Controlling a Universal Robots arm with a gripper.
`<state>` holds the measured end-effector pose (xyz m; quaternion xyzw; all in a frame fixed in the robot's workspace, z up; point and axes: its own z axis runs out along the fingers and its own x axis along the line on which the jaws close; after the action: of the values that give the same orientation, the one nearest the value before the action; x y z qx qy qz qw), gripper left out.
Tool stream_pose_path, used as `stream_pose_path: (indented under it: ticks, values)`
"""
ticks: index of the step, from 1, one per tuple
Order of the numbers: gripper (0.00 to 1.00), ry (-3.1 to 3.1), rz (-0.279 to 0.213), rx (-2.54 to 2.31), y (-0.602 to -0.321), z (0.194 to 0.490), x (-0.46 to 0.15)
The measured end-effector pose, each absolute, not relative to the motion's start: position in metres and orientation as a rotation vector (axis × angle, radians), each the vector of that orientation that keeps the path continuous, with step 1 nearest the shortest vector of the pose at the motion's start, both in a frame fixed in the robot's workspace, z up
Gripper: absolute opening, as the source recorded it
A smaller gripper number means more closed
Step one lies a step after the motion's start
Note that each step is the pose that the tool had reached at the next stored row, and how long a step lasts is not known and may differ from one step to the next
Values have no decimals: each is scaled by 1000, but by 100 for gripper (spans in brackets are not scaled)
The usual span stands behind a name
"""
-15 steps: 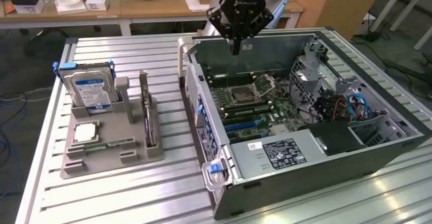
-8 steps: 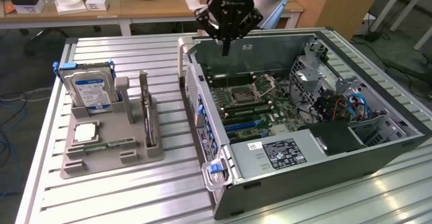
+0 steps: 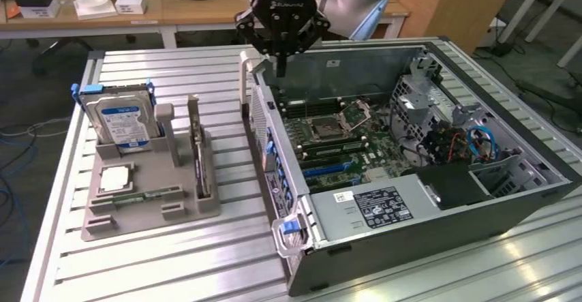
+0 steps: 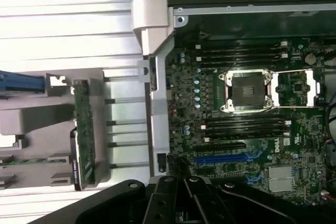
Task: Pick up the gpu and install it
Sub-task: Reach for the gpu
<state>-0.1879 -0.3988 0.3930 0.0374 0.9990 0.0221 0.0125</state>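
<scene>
Over case wall [image 3: 261, 114], closed tool [image 3: 280, 69]

Dark gpu [image 3: 200, 165], grey rack [image 3: 136, 220], green motherboard [image 3: 364, 148], blue-white-labelled hard drive [image 3: 123, 121].

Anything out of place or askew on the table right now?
Nothing stands out. The gpu stands on edge in its holder, the case lies open, and the gripper hangs shut and empty above the case's rim.

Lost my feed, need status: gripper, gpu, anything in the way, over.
Gripper jaws shut, empty, above computer case wall. Gpu upright in grey holder, untouched. Hard drive stands beside it, apart.
</scene>
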Motion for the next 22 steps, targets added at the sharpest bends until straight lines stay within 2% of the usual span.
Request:
stream_pose_path:
  ticks: [22]
  values:
    - [10,3114,69,117,-399,392,-286]
